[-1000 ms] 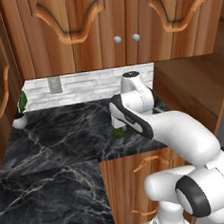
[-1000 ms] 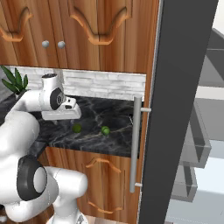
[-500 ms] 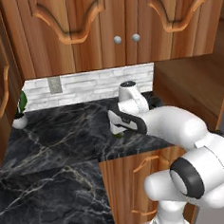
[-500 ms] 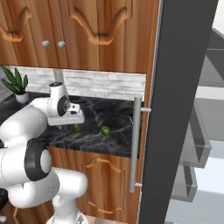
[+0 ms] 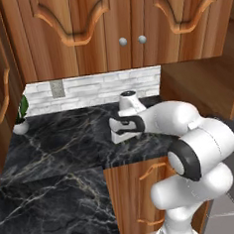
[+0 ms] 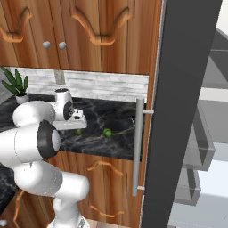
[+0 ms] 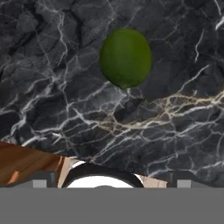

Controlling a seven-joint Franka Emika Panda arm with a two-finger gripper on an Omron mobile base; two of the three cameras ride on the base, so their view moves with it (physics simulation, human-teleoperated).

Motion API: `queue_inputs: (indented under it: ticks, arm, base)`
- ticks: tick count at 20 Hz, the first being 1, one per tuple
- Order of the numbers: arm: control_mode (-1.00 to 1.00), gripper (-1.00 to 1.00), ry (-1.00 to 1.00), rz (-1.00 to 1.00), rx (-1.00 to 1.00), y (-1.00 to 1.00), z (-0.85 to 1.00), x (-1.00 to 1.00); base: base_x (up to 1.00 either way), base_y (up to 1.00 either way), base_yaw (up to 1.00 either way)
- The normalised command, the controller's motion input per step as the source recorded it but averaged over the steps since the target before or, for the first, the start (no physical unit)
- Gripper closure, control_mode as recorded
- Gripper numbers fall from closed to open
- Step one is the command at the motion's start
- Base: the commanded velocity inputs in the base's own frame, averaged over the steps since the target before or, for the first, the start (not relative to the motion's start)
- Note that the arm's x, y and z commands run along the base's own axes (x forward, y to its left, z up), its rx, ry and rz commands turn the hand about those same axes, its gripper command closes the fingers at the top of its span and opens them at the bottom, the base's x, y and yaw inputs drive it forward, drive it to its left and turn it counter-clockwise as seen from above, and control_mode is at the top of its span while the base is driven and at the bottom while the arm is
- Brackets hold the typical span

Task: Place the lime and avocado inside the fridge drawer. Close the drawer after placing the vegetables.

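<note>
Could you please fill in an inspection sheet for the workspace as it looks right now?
Surface: black marble counter, veined, with wood cabinet fronts below.
Job's things: avocado lies on the counter right under the hand, partly hidden beside it in the right base view; lime lies on the counter a little to its right, apart from it. Fridge drawer: clear drawers seen in the open fridge at the right.
Clutter: potted plant at the back of the counter by the wall.
Grippers: gripper low over the counter above the avocado, nothing between the fingers; how wide they stand cannot be told.
Cables: nothing seen.
Surroundings: wood wall cabinets above, white brick backsplash, dark fridge door with a long bar handle.
</note>
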Motion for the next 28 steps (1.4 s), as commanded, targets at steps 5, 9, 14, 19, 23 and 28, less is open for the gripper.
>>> queue_inputs:
  ticks: [5, 9, 14, 19, 23, 28]
  arm:
    - [-1.0, -1.0, 0.09, 0.0, -0.01, 0.08, -0.16, 0.46]
    - [-1.0, -1.0, 0.0, 0.0, 0.0, -0.01, -0.15, 0.33]
    - [-1.0, -1.0, 0.0, 0.0, 0.0, -0.01, -0.48, 0.37]
    - [-1.0, -1.0, 0.0, 0.0, 0.0, 0.0, -0.29, 0.51]
    - [-1.0, -1.0, 0.0, 0.0, 0.0, 0.0, -0.22, 0.09]
    - [-1.0, 1.0, 0.0, 0.0, 0.0, 0.01, -0.54, -0.01]
  base:
    - [0.0, 0.0, 0.0]
    - [0.0, 0.0, 0.0]
    - [0.0, 0.0, 0.0]
    - [0.0, 0.0, 0.0]
    - [0.0, 0.0, 0.0]
    - [0.0, 0.0, 0.0]
